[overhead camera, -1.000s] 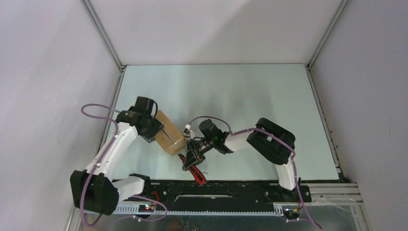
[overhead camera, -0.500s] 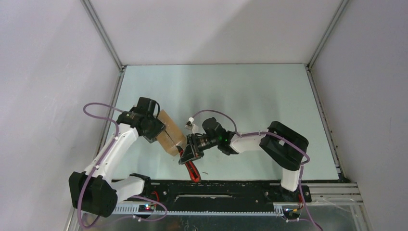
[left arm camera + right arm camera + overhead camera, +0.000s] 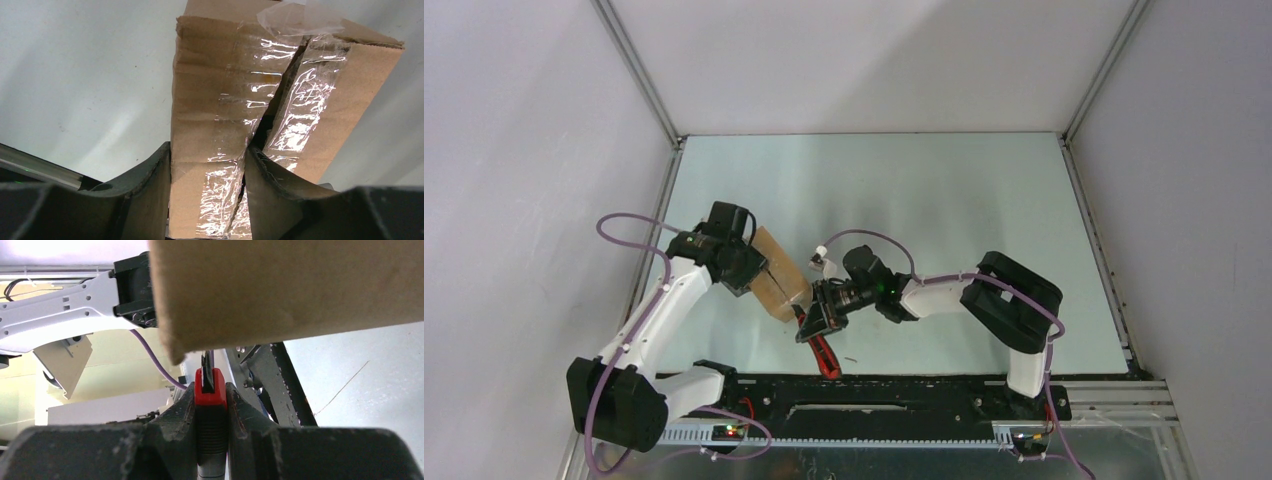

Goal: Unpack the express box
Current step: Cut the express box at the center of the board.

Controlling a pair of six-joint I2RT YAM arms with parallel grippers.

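Identify the express box (image 3: 776, 278) by its plain brown cardboard; glossy clear tape (image 3: 295, 115) covers its seam. The utility knife (image 3: 210, 395) has a red nose above a black ribbed body. The left arm (image 3: 659, 310) and right arm (image 3: 939, 290) show you white links and black joints, with purple cables (image 3: 629, 222). The table (image 3: 944, 200) is pale green.

Pale green tbl (image 3: 944, 200); thin scrap (image 3: 345, 386)

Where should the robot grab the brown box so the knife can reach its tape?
Pinch one taped flap of the express box at the split seam, as the left gripper does, coming from the end opposite the utility knife; that probably leaves the tape reachable.
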